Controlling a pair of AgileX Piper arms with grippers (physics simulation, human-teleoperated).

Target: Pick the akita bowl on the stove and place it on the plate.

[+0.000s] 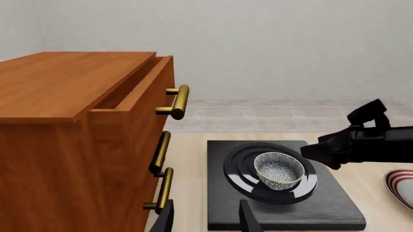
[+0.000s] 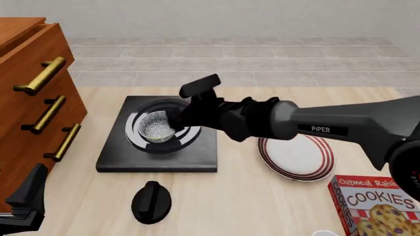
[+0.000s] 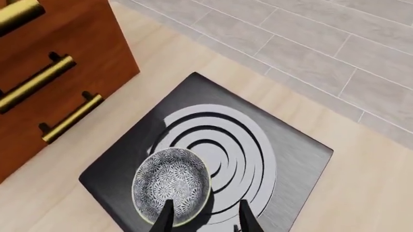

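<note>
The akita bowl (image 2: 156, 128) (image 1: 279, 170) (image 3: 170, 185) sits on the ringed burner of the black stove (image 2: 196, 158) (image 1: 322, 208) (image 3: 293, 159). My right gripper (image 2: 178, 122) (image 3: 204, 220) hangs open just above the bowl's right side. In the right wrist view one finger is over the bowl's edge and the other stands outside it, over the burner. The plate (image 2: 308, 160) (image 1: 401, 186), white with red rings, lies on the table right of the stove, under the right arm. My left gripper (image 1: 206, 221) (image 2: 26, 199) waits open and empty near the table's front left corner.
A wooden cabinet (image 2: 26, 98) (image 1: 71, 121) with brass handles stands left of the stove, its top drawer slightly open. A black knob (image 2: 151, 201) lies in front of the stove. A cookies box (image 2: 377, 206) sits at the front right.
</note>
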